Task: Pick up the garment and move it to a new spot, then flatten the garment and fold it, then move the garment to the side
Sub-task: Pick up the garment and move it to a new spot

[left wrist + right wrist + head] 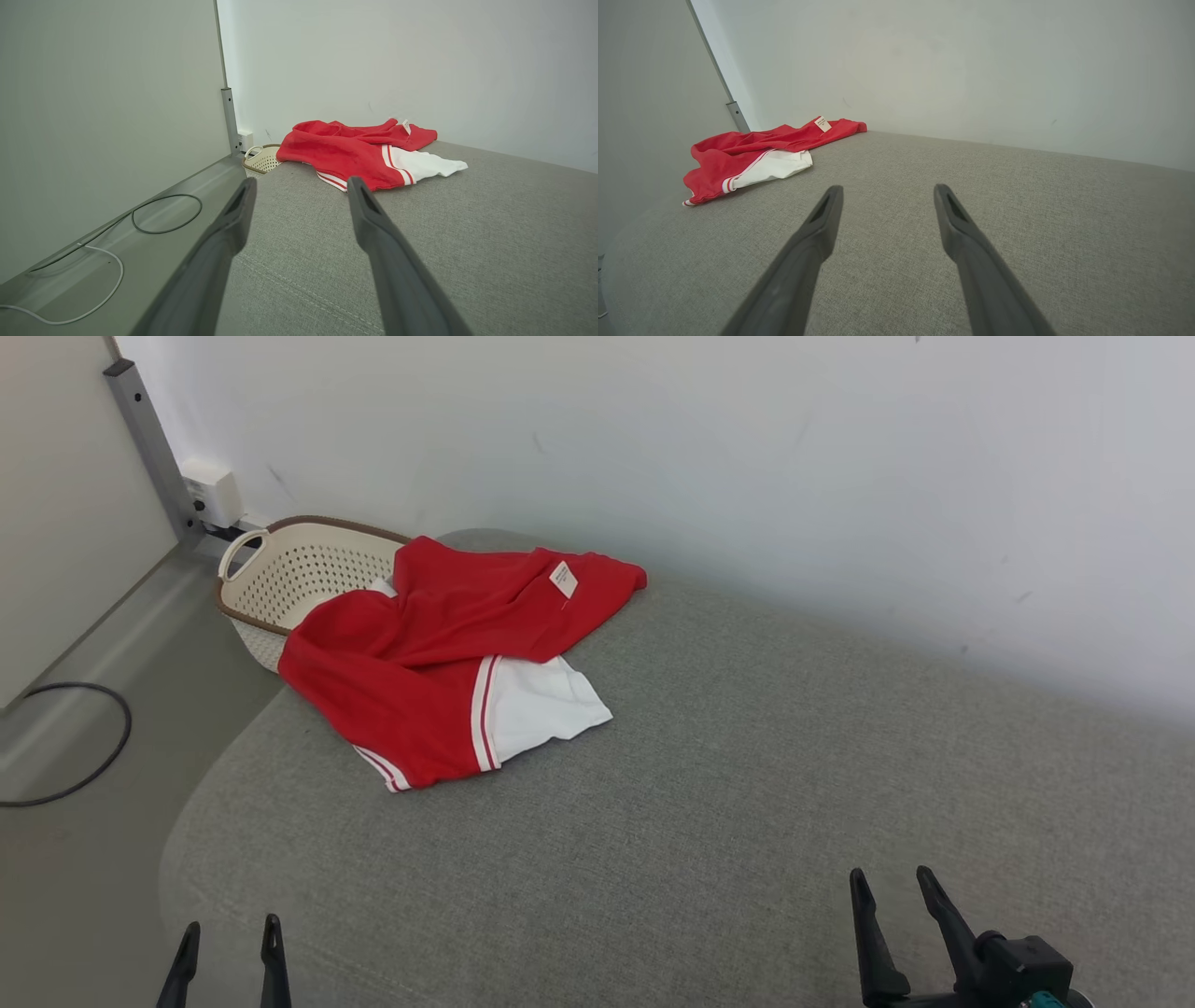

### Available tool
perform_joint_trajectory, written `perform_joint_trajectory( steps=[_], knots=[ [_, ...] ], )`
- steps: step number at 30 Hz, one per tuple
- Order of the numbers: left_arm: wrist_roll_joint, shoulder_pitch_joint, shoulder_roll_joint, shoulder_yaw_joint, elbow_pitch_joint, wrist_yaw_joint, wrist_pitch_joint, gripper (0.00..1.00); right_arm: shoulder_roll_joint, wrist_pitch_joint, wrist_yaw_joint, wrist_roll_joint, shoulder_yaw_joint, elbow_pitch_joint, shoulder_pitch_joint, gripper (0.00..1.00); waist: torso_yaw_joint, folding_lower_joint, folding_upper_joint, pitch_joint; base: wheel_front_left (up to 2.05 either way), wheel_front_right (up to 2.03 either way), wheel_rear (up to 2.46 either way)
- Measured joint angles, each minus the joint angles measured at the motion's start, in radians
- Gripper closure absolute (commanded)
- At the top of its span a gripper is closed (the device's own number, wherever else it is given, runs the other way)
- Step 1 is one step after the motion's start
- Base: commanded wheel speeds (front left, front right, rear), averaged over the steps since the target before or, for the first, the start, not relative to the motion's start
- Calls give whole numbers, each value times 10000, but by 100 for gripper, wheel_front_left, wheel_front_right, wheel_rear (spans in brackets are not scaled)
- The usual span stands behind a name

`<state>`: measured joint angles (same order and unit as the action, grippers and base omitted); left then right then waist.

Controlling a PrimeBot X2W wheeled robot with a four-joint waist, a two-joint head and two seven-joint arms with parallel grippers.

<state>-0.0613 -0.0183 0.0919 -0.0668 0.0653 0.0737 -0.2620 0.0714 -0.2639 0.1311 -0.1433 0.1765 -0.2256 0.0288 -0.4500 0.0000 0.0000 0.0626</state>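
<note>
Head view: rumpled red-and-white garment [420, 653], left gripper [231, 924] and right gripper [890, 873] both spread

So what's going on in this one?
Nothing is being handled yet. A red and white garment lies crumpled at the far left corner of the grey cushion, its edge overlapping a basket. The left gripper and right gripper are both open and empty at the near side, well short of the garment. The pick-up has not begun.
</note>
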Motion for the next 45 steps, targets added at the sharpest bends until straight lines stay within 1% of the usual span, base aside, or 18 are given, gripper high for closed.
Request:
perform_joint_trajectory(
  steps=[4, 10, 15, 20, 23, 24, 26, 32, 34, 39, 45],
  knots=[
    [-44, -1, 2, -13, -48, 27, 0, 0, -6, 0, 0, 0, 44, -31, 18, 0, -147, 0, 0, -17, 0, 0, 0],
    [-380, 116, -44, -226, -324, 59, 0, 0, 0, 0, 0, -15, 174, -79, 125, 0, 88, 0, 0, -67, 0, 0, 0],
    [-633, 867, 8, -255, -424, -196, 0, 0, 19, 0, 0, -59, 267, 12, 254, 0, 440, 0, 0, -181, 0, 0, 0],
    [-867, 2295, 407, -320, -13, -579, 0, 0, 75, 0, 0, -59, 500, 188, 634, 0, 856, 0, 1, -421, 0, 0, 0],
    [-1193, 3306, 594, -470, 594, -817, -2, 0, 117, 0, 0, -111, 642, 303, 907, 0, 1150, 3, 2, -641, 0, 0, 0],
    [-1156, 3568, 754, -466, 871, -857, 0, 0, 125, 0, 0, -117, 694, 334, 1006, 0, 1263, 3, 2, -713, 0, 0, 0],
    [-1367, 4099, 888, -629, 1371, -922, 0, 0, 123, 0, 0, -127, 779, 412, 1182, 0, 1517, 2, 2, -858, 0, 0, 0],
    [-1528, 5521, 1440, -817, 2876, -1154, 15, 0, 136, 0, 0, -167, 918, 568, 1563, 0, 2384, 3, 2, -1300, 0, 0, 0],
    [-2050, 6026, 1490, -1041, 3405, -1285, 109, 0, 134, 0, 0, -197, 940, 662, 1669, 0, 2695, 3, 2, -1449, 0, 0, 0],
    [-2146, 7035, 2117, -1221, 4617, -1398, 311, 0, 100, 0, 0, -222, 1001, 855, 1861, 0, 3483, 2, 2, -1818, 0, 0, 0],
    [-2207, 8059, 2824, -1218, 6186, -1511, 725, 0, 75, 0, 0, -232, 1026, 1032, 2088, 0, 4379, 2, 2, -2324, 0, 0, 0]
  ],
)
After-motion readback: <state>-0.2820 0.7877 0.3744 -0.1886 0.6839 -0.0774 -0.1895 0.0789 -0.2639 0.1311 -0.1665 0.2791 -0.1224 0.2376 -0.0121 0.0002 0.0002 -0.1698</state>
